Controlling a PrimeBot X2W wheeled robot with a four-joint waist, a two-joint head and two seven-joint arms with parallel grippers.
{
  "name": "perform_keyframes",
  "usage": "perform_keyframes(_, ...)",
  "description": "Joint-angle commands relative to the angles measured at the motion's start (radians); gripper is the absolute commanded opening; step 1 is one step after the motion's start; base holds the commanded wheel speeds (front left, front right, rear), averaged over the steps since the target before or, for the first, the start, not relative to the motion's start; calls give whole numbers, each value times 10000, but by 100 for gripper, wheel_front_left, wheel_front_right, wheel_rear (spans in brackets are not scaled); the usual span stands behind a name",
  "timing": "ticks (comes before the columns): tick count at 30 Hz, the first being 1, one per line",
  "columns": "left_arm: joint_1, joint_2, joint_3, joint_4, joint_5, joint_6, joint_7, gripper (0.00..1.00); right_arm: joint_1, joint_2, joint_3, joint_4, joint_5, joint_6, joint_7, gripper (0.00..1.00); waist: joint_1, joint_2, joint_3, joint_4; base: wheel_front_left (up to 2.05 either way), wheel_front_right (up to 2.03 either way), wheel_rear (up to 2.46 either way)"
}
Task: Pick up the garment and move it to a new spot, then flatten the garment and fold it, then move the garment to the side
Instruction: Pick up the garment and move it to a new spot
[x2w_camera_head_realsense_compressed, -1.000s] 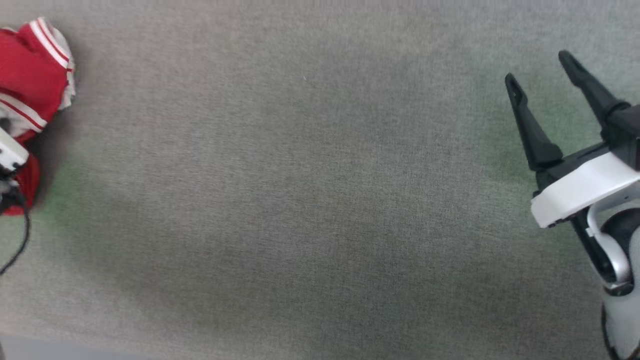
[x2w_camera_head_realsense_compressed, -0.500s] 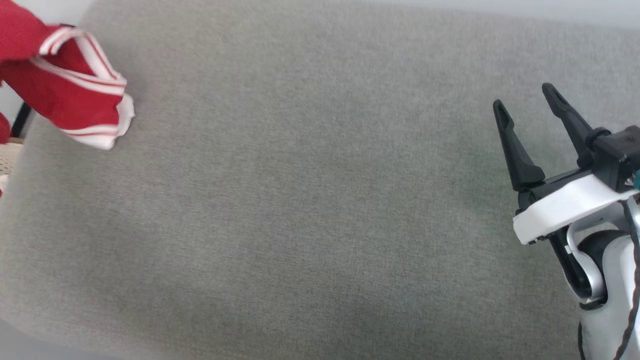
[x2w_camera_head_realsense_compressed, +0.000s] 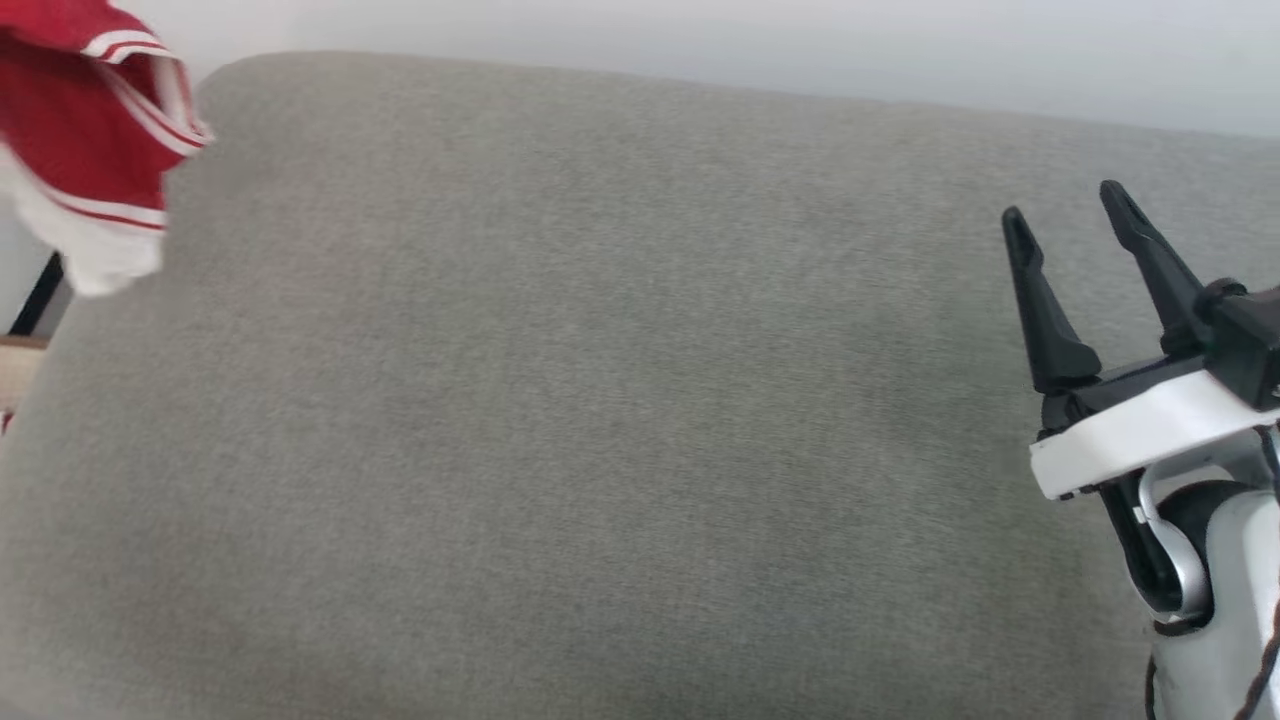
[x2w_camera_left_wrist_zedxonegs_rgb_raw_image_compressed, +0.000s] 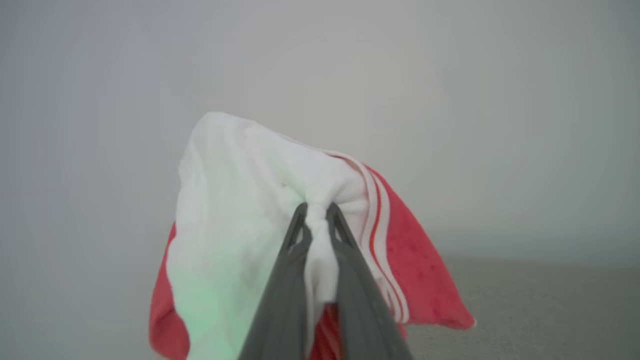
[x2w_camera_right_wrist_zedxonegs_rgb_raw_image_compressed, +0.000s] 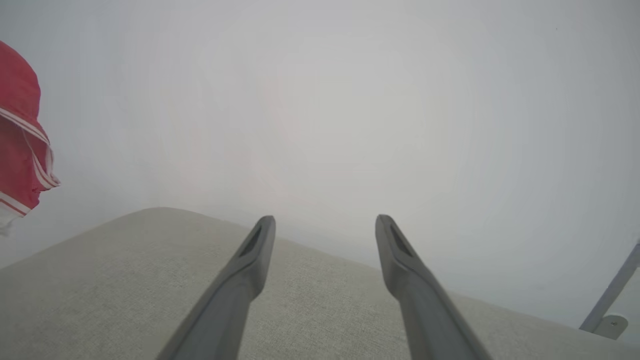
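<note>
Left hand (x2w_camera_left_wrist_zedxonegs_rgb_raw_image_compressed: 316, 207): two dark fingers drawn nearly together, tips pinching a bunched white fold of the garment (x2w_camera_left_wrist_zedxonegs_rgb_raw_image_compressed: 235, 210), which drapes around them. Right hand (x2w_camera_head_realsense_compressed: 1063, 205): at the right of the scene, fingers spread wide with nothing between them, pointing far and leaning slightly left. Right wrist (x2w_camera_head_realsense_compressed: 1140, 430): white collar behind the fingers, pale forearm (x2w_camera_head_realsense_compressed: 1215, 620) running to the near right corner.

garment (x2w_camera_left_wrist_zedxonegs_rgb_raw_image_compressed: 235, 215): thin soft cloth, matt, red with white panels
cushion (x2w_camera_head_realsense_compressed: 600, 420): grey woven cloth, matt, finely rough
right gripper (x2w_camera_head_realsense_compressed: 1063, 203): matt dark plastic fingers
shell (x2w_camera_head_realsense_compressed: 1140, 430): smooth glossy white plastic
left gripper (x2w_camera_left_wrist_zedxonegs_rgb_raw_image_compressed: 316, 207): matt dark plastic fingers
wall (x2w_camera_head_realsense_compressed: 700, 40): smooth, matt
</note>
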Motion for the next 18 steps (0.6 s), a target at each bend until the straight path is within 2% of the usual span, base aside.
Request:
perform_keyframes(1, 237, 115, -14, -442, -124, -27, 215, 0, 130, 33, -104, -70, -15, -4, -87, 100, 1, 0, -84, -281, 0, 0, 0)
perform_keyframes(5, 678, 245, -40, -1984, -353, 194, 880, 0, 297, 113, -468, -163, -76, -4, -189, 100, 1, 0, -140, -767, 0, 0, 0)
perform_keyframes(14, 1444, 29, -585, -6097, -385, 1449, 2685, 0, 630, 310, -1197, -346, -275, -4, -312, 100, 1, 0, -252, -2059, 0, 0, 0)
perform_keyframes(18, 1536, -196, -922, -7497, -333, 1902, 3358, 0, 716, 440, -1342, -391, -336, -4, -387, 100, 1, 0, -246, -2644, 0, 0, 0)
